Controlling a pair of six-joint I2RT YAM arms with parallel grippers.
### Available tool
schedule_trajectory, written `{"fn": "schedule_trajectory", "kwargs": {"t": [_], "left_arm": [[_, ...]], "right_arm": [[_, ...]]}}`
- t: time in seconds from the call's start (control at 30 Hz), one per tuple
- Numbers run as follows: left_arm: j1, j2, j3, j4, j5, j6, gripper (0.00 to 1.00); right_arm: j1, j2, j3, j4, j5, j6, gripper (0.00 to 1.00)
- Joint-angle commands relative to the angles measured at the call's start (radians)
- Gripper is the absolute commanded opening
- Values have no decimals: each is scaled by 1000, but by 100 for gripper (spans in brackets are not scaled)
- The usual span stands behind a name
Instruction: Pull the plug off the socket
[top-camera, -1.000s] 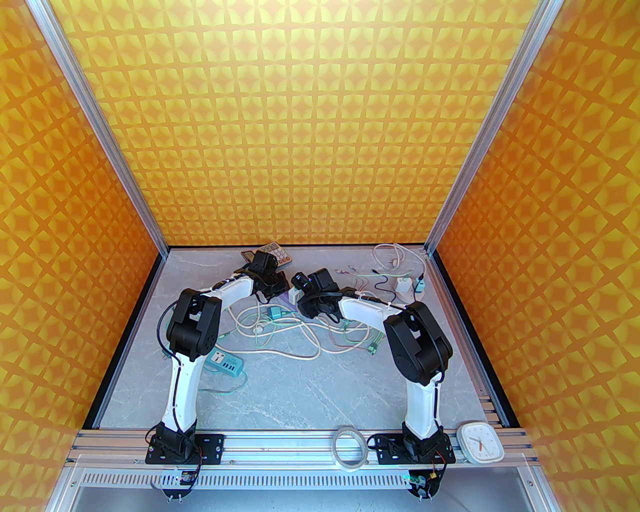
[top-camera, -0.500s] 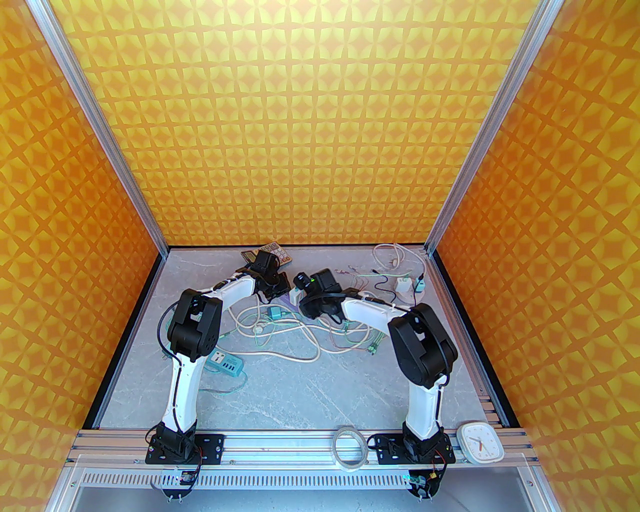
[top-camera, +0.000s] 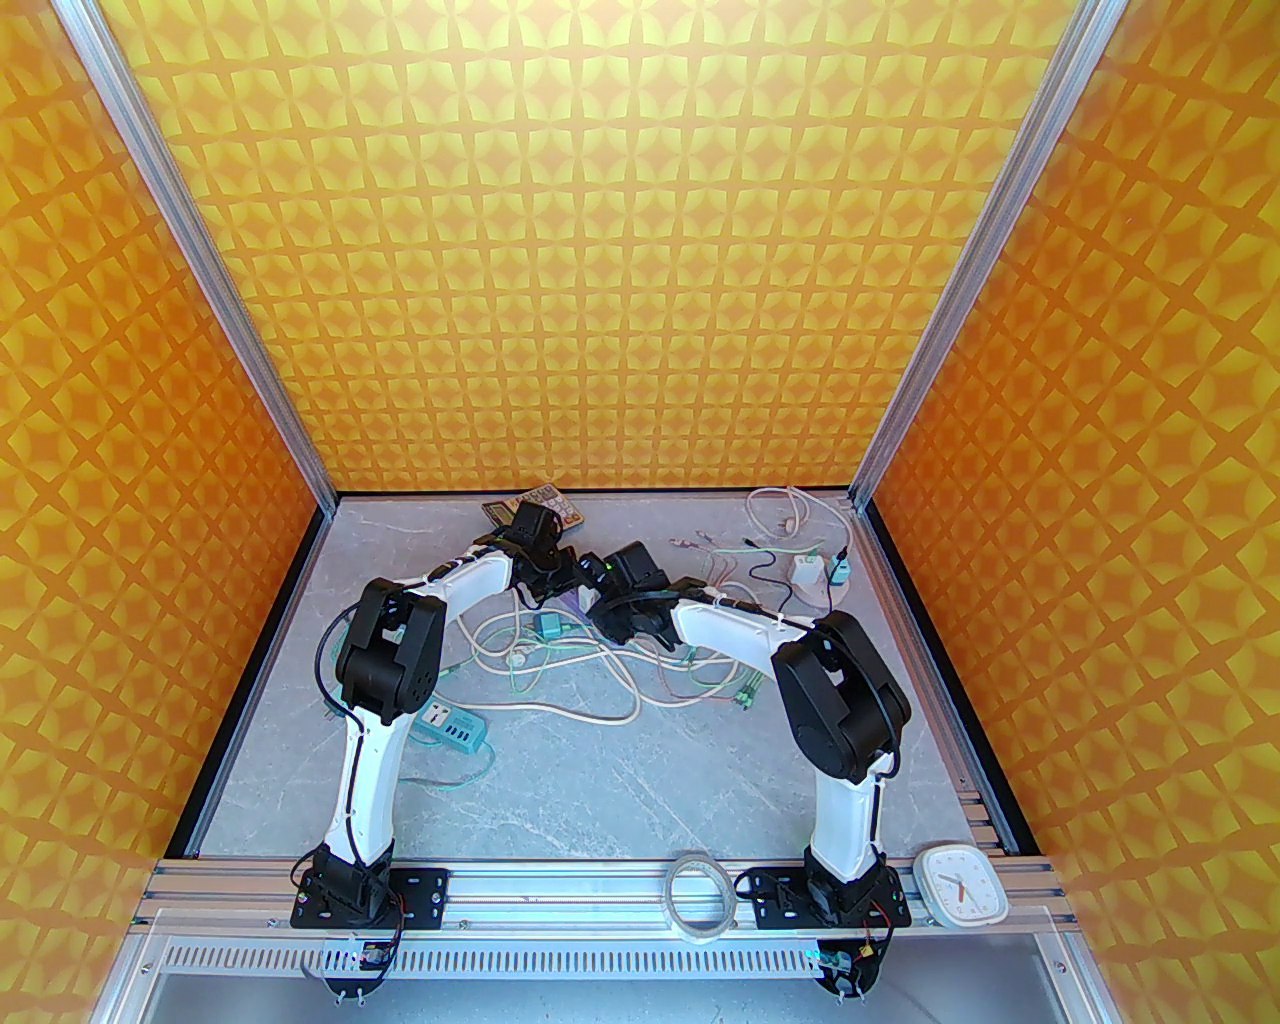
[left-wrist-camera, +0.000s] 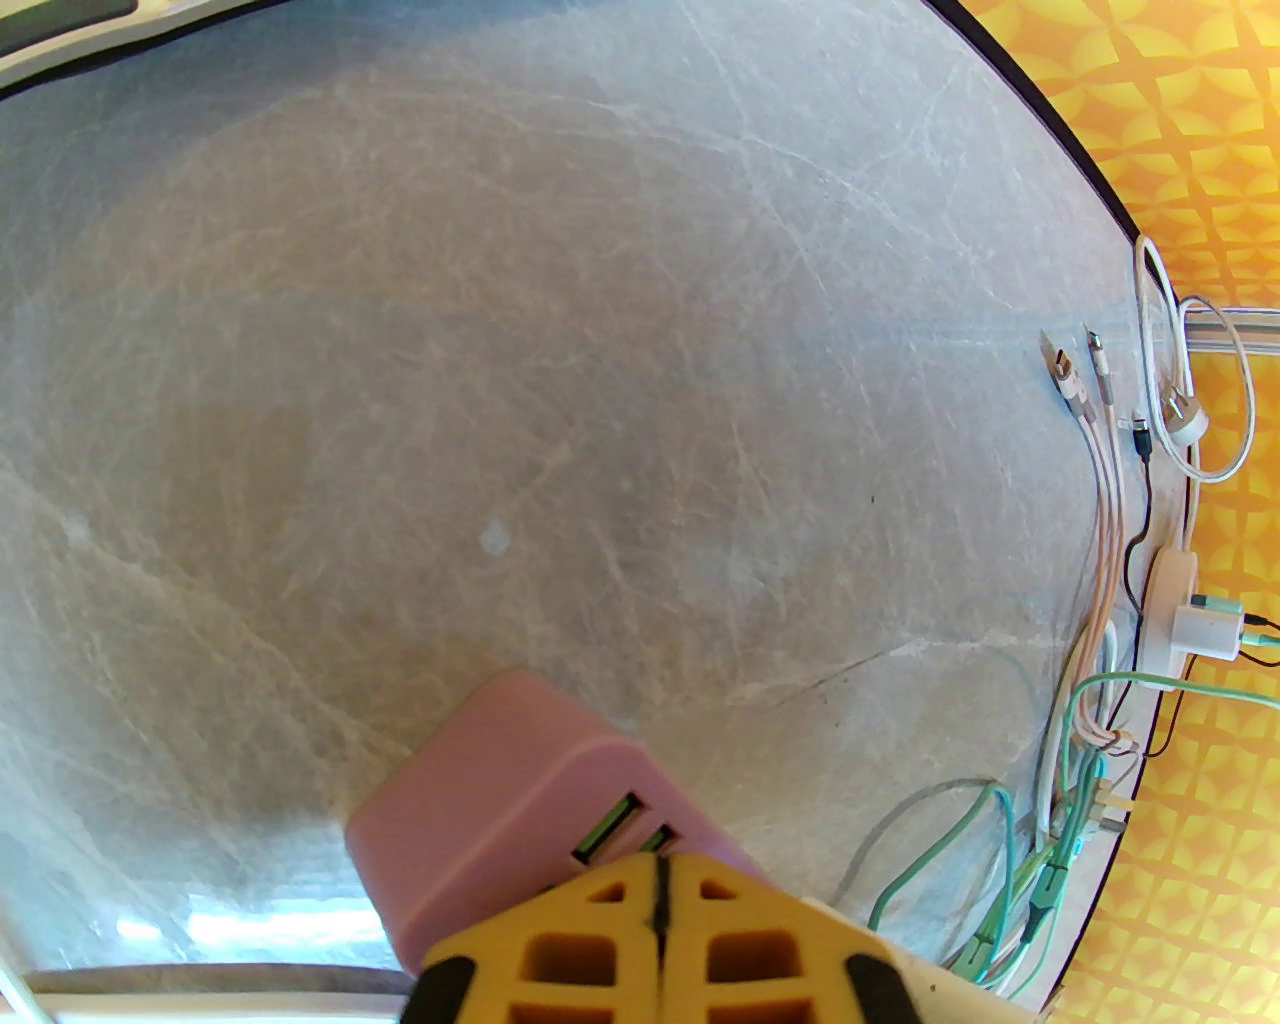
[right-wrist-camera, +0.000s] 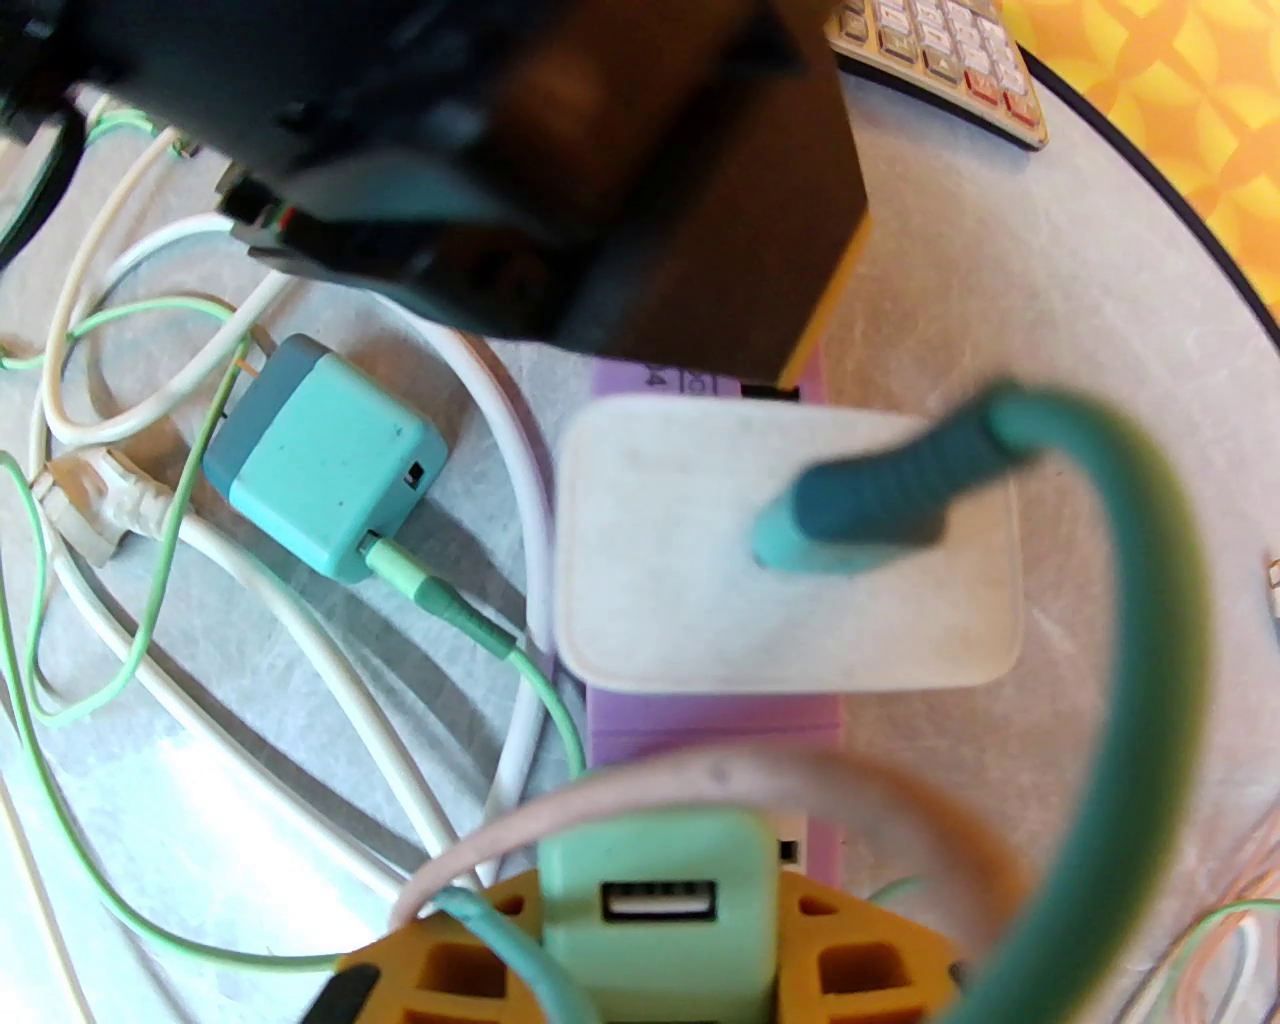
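My right end effector is closed on the mint-green plug, whose square body sits between the yellow fingers with its USB port facing the wrist camera. The plug stands on the near end of the lilac socket strip. The strip's long axis runs straight away from that wrist toward the left end effector, which is pinched fully shut, tips down on the strip's far end beside two USB ports. The prongs are hidden. I judge the pull goes straight off the strip's face, back along the right wrist — the left pinning the strip to the surface.
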Motion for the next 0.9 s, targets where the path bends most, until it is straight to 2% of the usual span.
{"fn": "schedule_trajectory", "kwargs": {"t": [0.0, 0.1, 0.47, 0.63, 0.87], "left_arm": [[11, 68, -36, -171, -142, 38, 0], [11, 69, -38, -169, -142, 36, 0], [10, 58, -36, -172, -142, 36, 0], [10, 27, -42, -164, -134, 34, 0], [15, -67, -39, -150, -132, 29, 0]], "right_arm": [[-15, -17, 37, 6, 16, -9, 0], [-53, -29, 44, 0, -50, 29, 0], [-135, -109, 16, 33, -78, 129, 0], [-187, -56, 72, -11, -61, 201, 0], [-229, 56, 201, -83, -100, 264, 0]]}}
